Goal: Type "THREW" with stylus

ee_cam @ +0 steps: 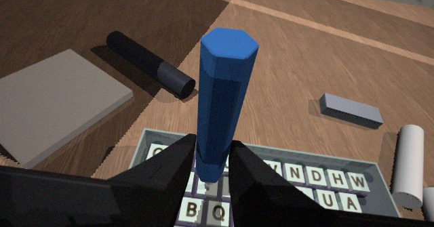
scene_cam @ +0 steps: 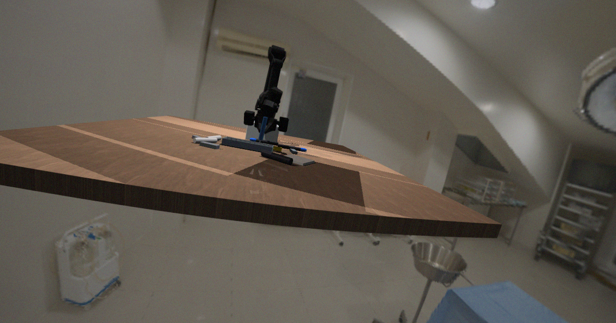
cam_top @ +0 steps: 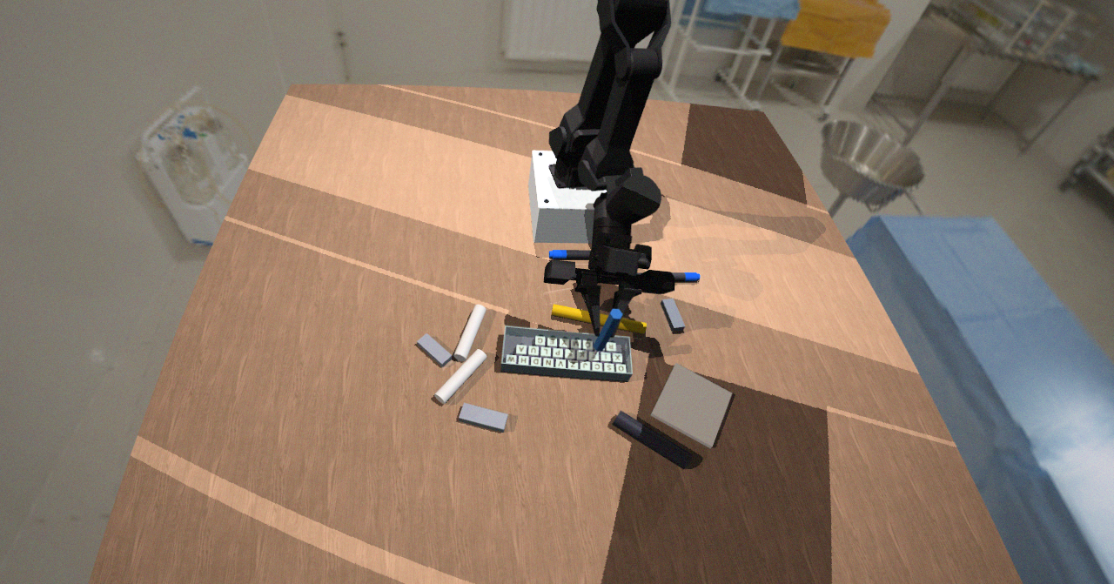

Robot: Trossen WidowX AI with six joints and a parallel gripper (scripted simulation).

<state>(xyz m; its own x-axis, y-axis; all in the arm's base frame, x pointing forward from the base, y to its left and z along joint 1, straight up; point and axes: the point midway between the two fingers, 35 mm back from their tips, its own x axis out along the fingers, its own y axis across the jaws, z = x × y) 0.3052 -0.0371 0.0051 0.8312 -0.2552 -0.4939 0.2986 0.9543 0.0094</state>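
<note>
gripper point(ee_cam: 211, 159) is clenching the blue stylus point(ee_cam: 222, 98) low on its shaft, long axis standing near upright. its tip is hanging directly below the fingers, over a middle-row key of the keyboard point(cam_top: 567, 352); the key's letter is hidden, contact unclear.

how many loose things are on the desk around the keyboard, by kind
white cylinders: 2
grey blocks: 3
dark cylinder: 1
yellow stick: 1
flat grey pad: 1
black pens with blue ends: 2
total: 10, not counting the blue stylus held in the fingers
</note>
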